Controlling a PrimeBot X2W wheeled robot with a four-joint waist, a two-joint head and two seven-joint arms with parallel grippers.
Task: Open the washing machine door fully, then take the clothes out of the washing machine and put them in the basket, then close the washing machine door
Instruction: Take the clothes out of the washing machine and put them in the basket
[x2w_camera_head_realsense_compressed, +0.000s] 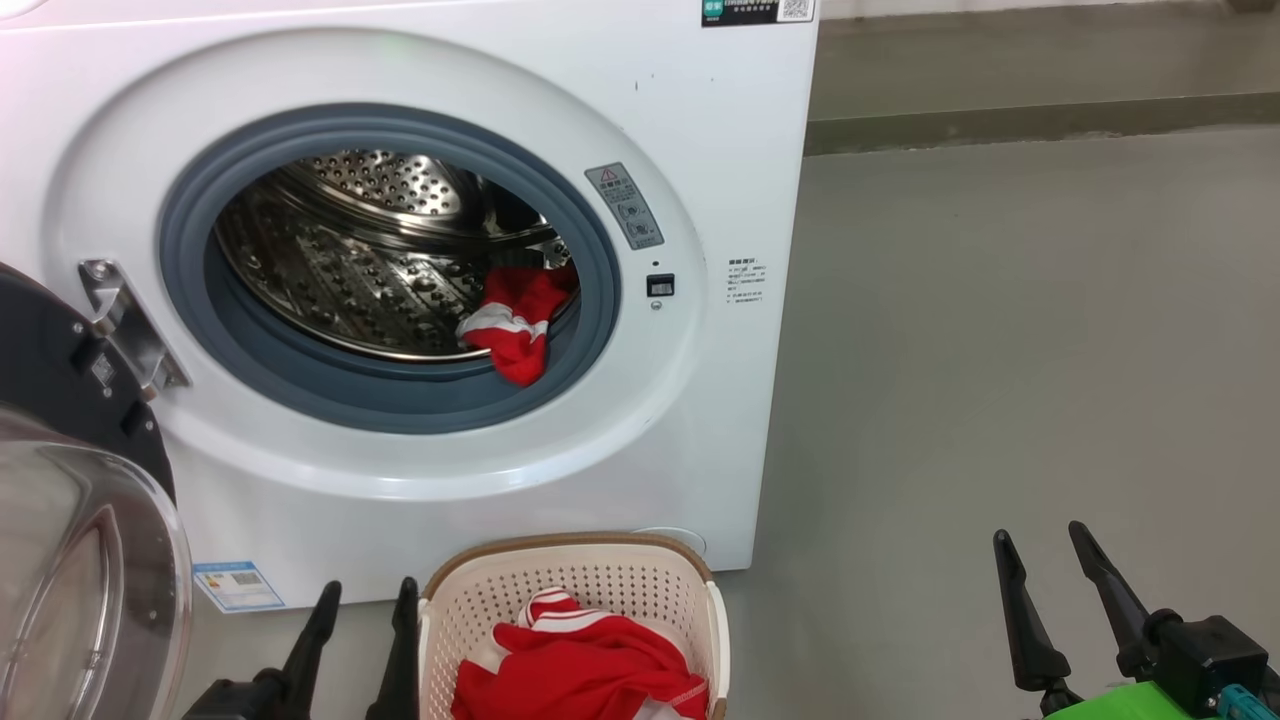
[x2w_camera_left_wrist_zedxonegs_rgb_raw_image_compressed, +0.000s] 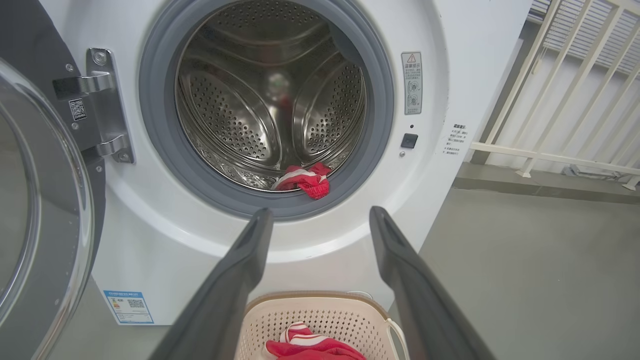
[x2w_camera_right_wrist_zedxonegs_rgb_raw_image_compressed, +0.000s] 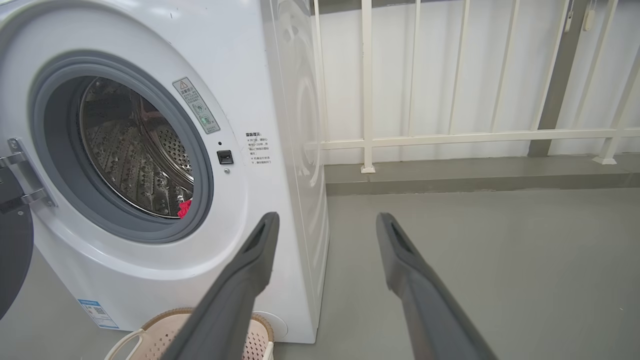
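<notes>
The washing machine door (x2w_camera_head_realsense_compressed: 60, 480) stands swung wide at eight o'clock of the head view, hung on its hinge (x2w_camera_head_realsense_compressed: 125, 325) at nine o'clock of the opening. One red garment (x2w_camera_head_realsense_compressed: 520, 320) lies at five o'clock in the drum (x2w_camera_head_realsense_compressed: 350, 260), its tip draped over the grey rubber ring (x2w_camera_head_realsense_compressed: 400, 400). The other clothes (x2w_camera_head_realsense_compressed: 580, 670) sit in the basket (x2w_camera_head_realsense_compressed: 575, 545) at six o'clock, just before the washing machine (x2w_camera_head_realsense_compressed: 700, 150). The left gripper (x2w_camera_head_realsense_compressed: 368, 590) hangs at seven o'clock beside the basket, fingers apart and empty. The right gripper (x2w_camera_head_realsense_compressed: 1040, 535), at four o'clock and well apart from the machine, is likewise spread on nothing. As I judge it, a shallow pinch could let the loose cloth slip back down the drum or snag on the ring, a low reach could knock the basket aside, and shutting the door early would trap the draped tip. Count: one machine, one door, one basket, two grippers, one garment in the drum, and one red heap in the basket; I cannot tell how many pieces make up the heap.
</notes>
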